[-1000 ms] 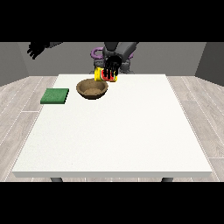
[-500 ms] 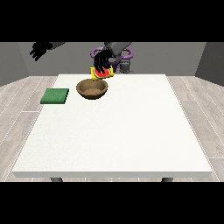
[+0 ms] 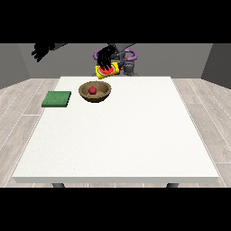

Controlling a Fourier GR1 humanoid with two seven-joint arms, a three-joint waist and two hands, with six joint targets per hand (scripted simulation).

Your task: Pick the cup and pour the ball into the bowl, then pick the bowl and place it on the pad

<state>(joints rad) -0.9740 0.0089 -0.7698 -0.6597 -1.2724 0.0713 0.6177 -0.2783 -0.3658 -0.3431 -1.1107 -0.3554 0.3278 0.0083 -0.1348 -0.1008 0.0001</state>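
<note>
Yellow cup point(image 3: 108, 71) (half-hidden) under fingers point(image 3: 105, 57)

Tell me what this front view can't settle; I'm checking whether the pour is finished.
- Cup: the hand at the view's right covers its upper part, so its exact tilt is unclear.
- Cup's inside: out of sight; the red is a picture on its outside.
- Bowl: a red ball lies inside; anything beneath is hidden.

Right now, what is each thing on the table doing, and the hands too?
Cup: yellow, tipped, held above the bowl's far side.
Ball: red, lying in the bowl.
Bowl: upright on the table, not on the pad.
Pad: green, flat, nothing on it.
Hand holding the cup: curled round the cup.
Other hand: raised, holding nothing.
</note>
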